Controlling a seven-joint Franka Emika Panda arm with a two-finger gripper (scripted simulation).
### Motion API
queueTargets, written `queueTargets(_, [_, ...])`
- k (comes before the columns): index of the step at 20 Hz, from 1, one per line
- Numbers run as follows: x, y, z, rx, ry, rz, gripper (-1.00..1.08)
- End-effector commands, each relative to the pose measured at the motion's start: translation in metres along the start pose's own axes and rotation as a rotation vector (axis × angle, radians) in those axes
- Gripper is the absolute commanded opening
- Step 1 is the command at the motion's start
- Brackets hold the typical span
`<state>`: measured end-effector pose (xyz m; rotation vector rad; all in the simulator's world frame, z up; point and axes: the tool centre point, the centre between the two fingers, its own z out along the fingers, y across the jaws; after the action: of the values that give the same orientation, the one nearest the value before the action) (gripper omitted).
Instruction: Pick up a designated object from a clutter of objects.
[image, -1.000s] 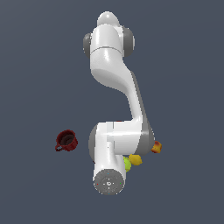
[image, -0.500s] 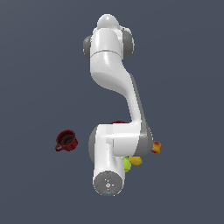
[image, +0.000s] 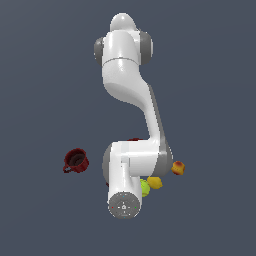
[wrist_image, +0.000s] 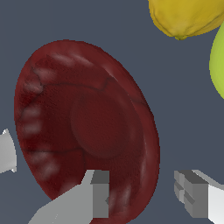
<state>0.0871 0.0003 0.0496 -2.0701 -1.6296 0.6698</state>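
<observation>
The designated object, a wide dark red bowl (wrist_image: 87, 127) with a smooth rim, fills most of the wrist view. My gripper (wrist_image: 146, 197) is open, its jaws astride the bowl's near rim. One finger (wrist_image: 98, 192) is over the bowl's inside and the other finger (wrist_image: 192, 197) is outside it. I cannot tell whether either touches the bowl. In the exterior view the arm (image: 125, 170) covers the gripper and nearly all of the bowl, leaving only a dark red sliver (image: 134, 140). The clutter lies around the arm.
A red mug (image: 76, 160) with a handle stands apart on the exterior view's left. A lemon (image: 155, 182) (wrist_image: 186, 17), a green tennis ball (image: 145, 188) (wrist_image: 217, 61) and an orange-red peach (image: 178, 168) lie close on the bowl's other side.
The arm's last link has shifted very slightly in the exterior view. The mug and the fruit have not moved.
</observation>
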Motion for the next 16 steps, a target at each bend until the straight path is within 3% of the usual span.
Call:
queueTargets(1, [0.0001, -0.0001, 0.0062, 0.000, 0.000, -0.001, 0.28])
queueTargets(8, [0.0000, 0.0000, 0.0137, 0.001, 0.000, -0.002, 0.28])
queueTargets(9, [0.0000, 0.0000, 0.0137, 0.001, 0.000, -0.002, -1.00])
queueTargets(16, [0.0000, 0.0000, 0.0137, 0.001, 0.000, -0.002, -1.00])
